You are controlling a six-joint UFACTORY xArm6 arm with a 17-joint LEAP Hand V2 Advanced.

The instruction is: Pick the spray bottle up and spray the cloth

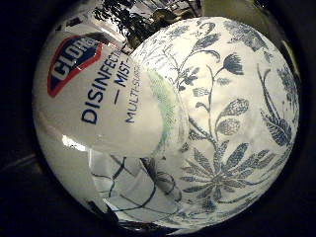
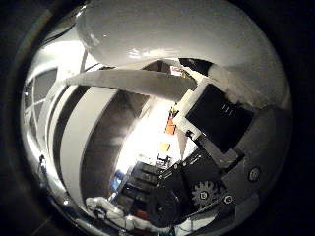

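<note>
Hand (image 2: 216,147) is curling its fingers round the white plastic spray bottle (image 1: 98,98), which is showing in the little-finger-side palm view above the blue-flowered white cloth (image 1: 237,113), so spraying is seemingly remaining.

From my console, the little-finger-side feed is mostly filled by a white tablecloth (image 1: 232,113) printed with blue-grey stems, leaves and flowers, lying close under the camera. Beyond its far edge I see some dark foliage (image 1: 123,19) against a brighter background (too small for me to tell whether it is a real plant). On the thumb-side feed I look out into the room: a pale beam (image 2: 133,81) crosses above a broad white panel (image 2: 86,142), and in the bright gap beside them sit a small orange object (image 2: 170,127), a yellow one (image 2: 164,146) near it, and dark stacked shelving (image 2: 147,172)
</note>
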